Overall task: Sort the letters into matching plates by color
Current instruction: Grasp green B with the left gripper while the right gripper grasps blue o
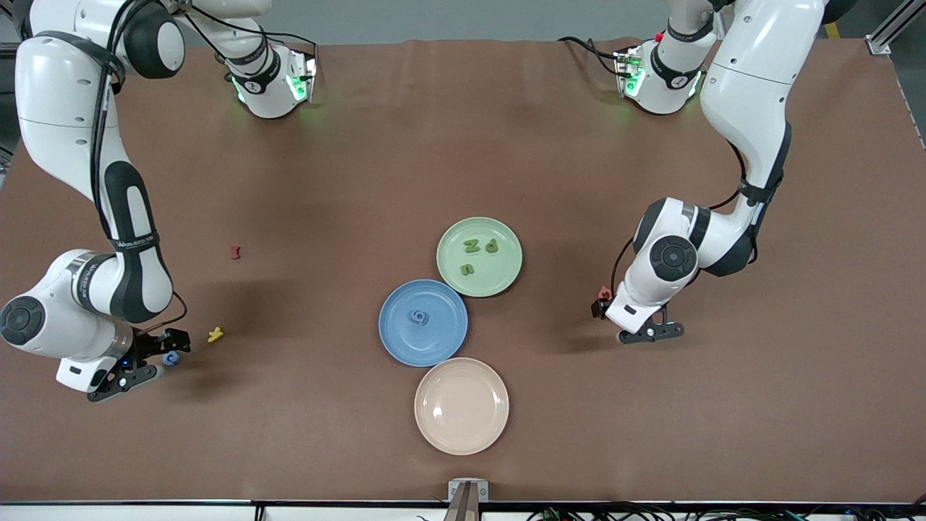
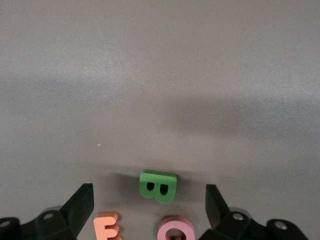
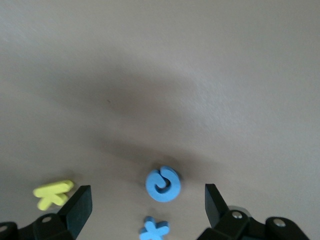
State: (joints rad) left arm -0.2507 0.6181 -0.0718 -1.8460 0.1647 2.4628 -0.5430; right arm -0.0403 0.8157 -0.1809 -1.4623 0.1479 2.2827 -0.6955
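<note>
The pale green plate holds three green letters. Touching it, nearer the front camera, the blue plate holds one blue letter. My left gripper hangs open, low over a green letter B that lies between its fingers toward the left arm's end; the hand hides the B in the front view. My right gripper is open low over a round blue letter, with a blue X beside it, toward the right arm's end.
A cream plate lies nearest the front camera, touching the blue plate. An orange E and a pink O lie beside the green B. A yellow piece lies by the round blue letter. A red piece lies farther back.
</note>
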